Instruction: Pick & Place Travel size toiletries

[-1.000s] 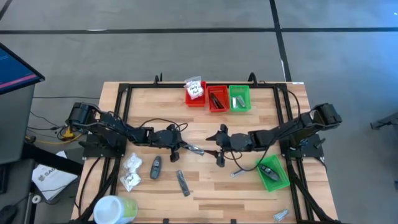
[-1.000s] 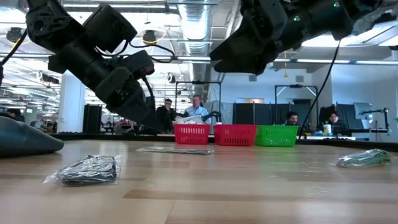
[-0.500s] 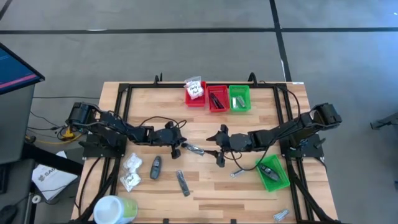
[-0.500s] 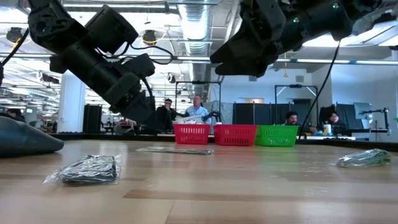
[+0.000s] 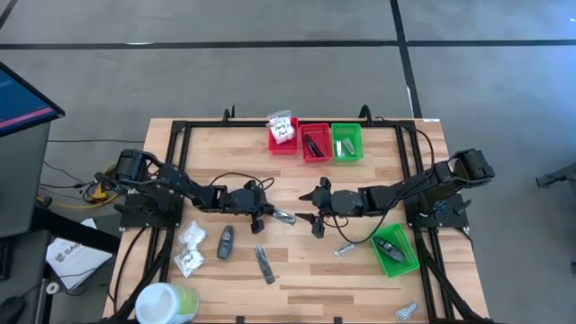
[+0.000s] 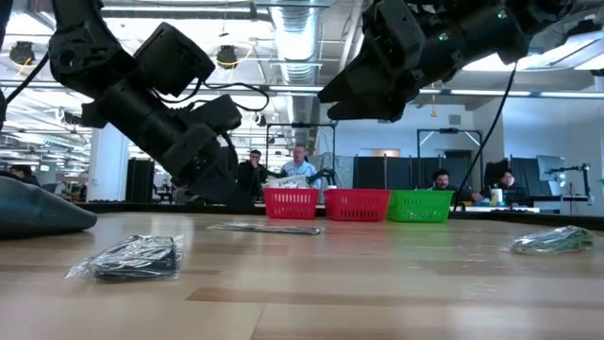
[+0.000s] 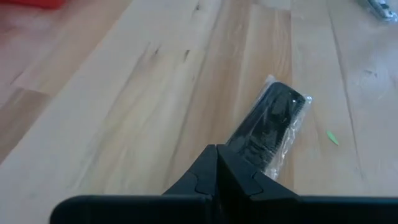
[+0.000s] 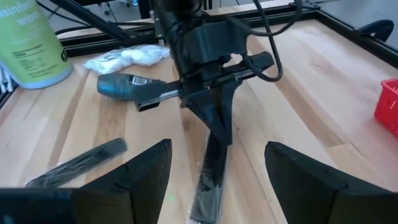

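Near the middle of the table a black comb in a clear wrapper [image 5: 283, 216] lies flat on the wood, between the two grippers. The left gripper [image 5: 261, 213] has its fingers pressed together with nothing between them, its tip just at the near end of the comb. The right gripper [image 5: 312, 219] faces it with jaws spread wide and empty, the comb lying in line with the gap but short of it.

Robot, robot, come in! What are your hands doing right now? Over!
Left end effector shut, tip at the black comb packet mid-table. Right end effector open, facing it, nothing held. Nothing in the way.
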